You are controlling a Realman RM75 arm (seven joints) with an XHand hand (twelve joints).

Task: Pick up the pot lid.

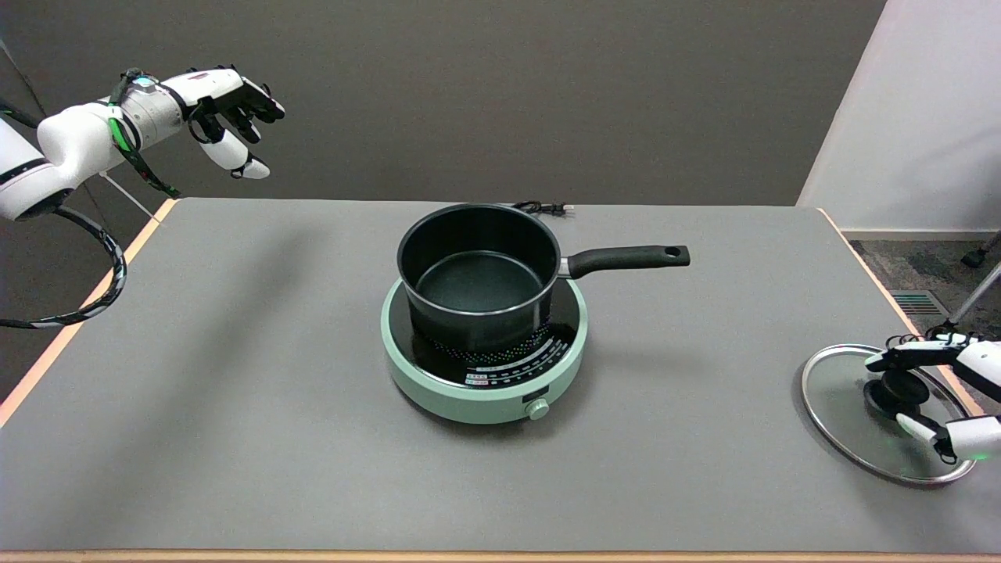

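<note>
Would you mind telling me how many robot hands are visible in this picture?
2: the idle left hand hangs in the air at upper left; the right hand sits at the right edge, fingers around the pot lid knob, partly cropped.

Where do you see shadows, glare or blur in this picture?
Head view: sharp overall; soft shadow right of the green cooker; a wide faint shadow on the table at left; a greenish glint on the glass lid near the right hand.
</note>
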